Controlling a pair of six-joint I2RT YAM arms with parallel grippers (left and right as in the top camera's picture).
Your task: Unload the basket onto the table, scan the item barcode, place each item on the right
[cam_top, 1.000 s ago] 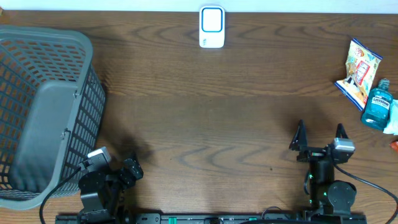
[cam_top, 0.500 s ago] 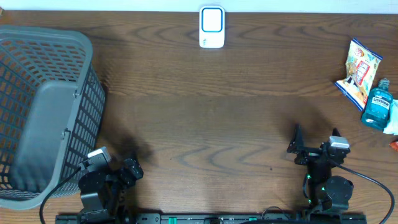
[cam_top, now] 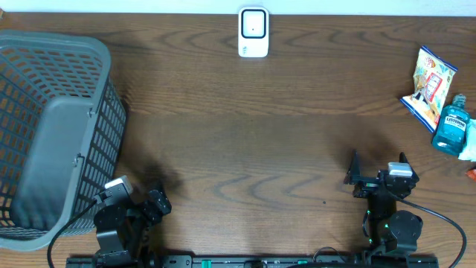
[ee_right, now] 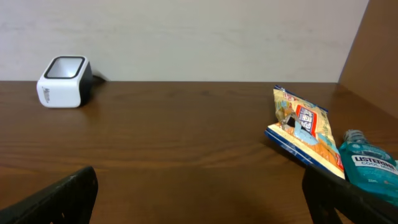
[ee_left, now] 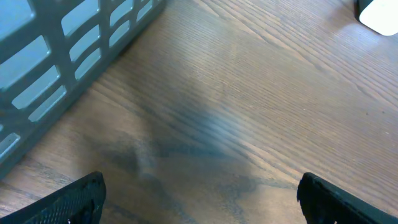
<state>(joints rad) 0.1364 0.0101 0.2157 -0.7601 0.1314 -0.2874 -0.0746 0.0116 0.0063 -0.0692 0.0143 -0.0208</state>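
Note:
A white barcode scanner with a blue-rimmed window stands at the far middle of the table; it also shows as the scanner in the right wrist view. Two items lie at the far right: an orange-and-blue snack bag and a teal mouthwash bottle. My right gripper hovers open and empty near the front edge, well short of both. My left gripper sits low at the front left, open, with only bare wood between its fingers.
A large grey slatted basket fills the left side, close beside my left arm. A white object and a red scrap poke in at the right edge. A pale wall backs the table.
My right gripper has lowered slightly, staying open. The left arm, the scanner and the items have not moved.

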